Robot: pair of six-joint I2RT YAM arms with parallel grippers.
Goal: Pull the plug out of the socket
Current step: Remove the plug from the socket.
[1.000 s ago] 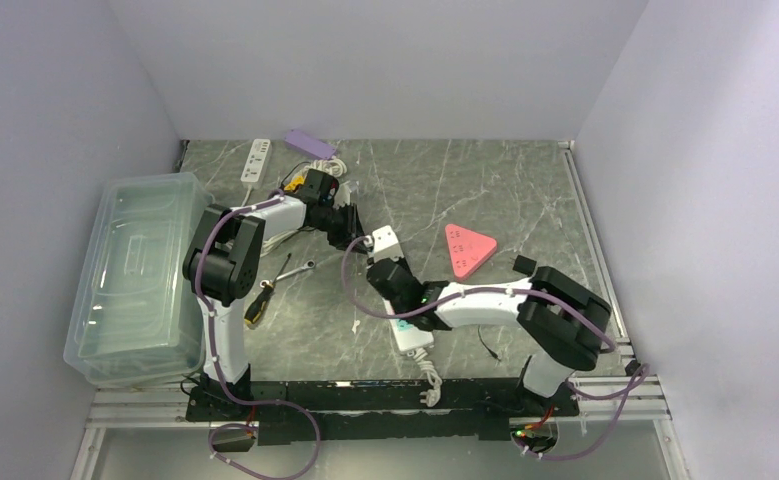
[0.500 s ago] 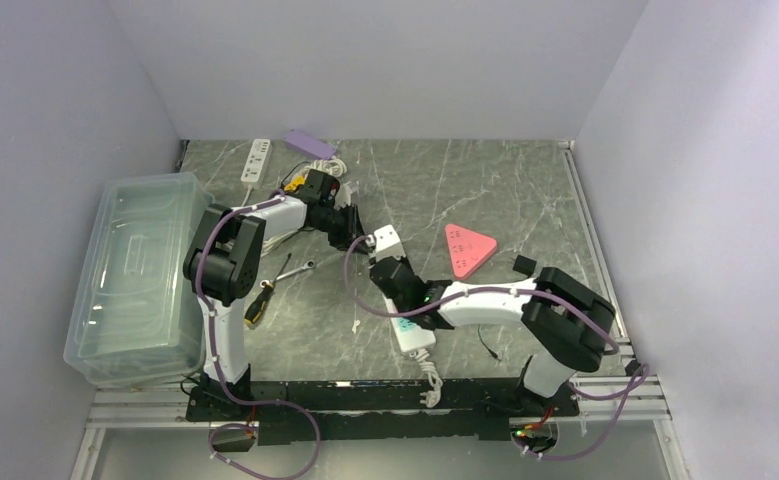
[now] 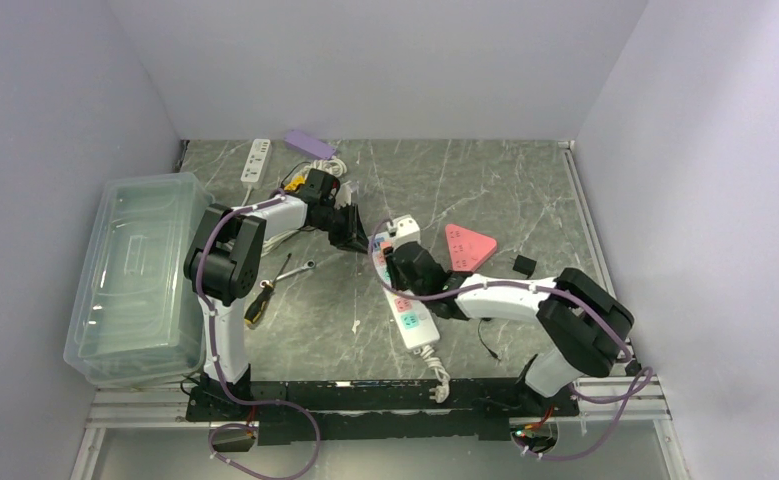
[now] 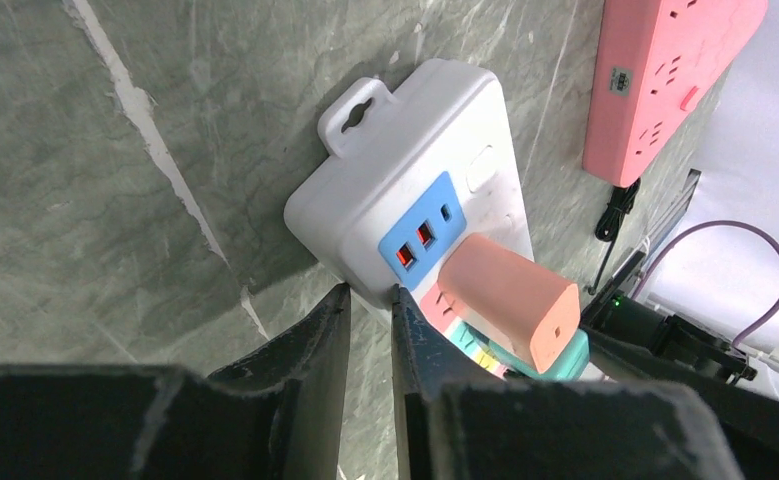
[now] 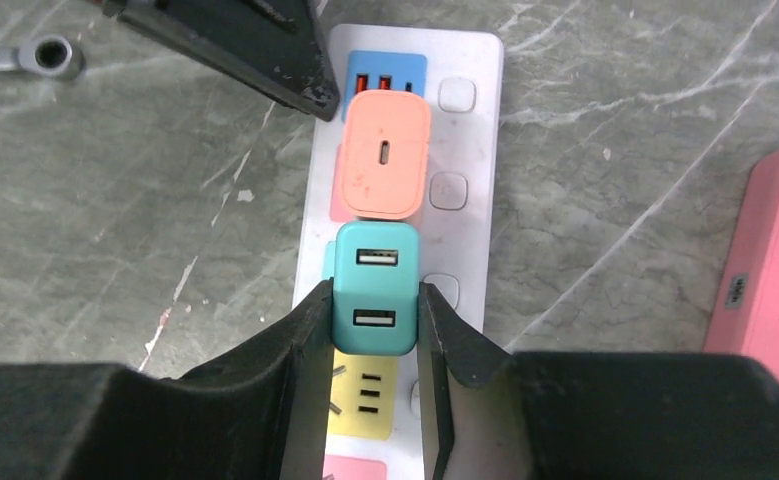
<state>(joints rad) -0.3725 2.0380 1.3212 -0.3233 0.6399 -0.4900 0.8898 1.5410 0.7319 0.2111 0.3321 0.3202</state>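
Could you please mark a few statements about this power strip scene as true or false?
The right gripper is closed on the teal charger. True.
The orange charger lies loose on the table. False: it is plugged into the white power strip.
The pink power strip is triangular. True.
The left gripper holds the wrench. False: its tips are at the white power strip's edge; the wrench lies on the table.
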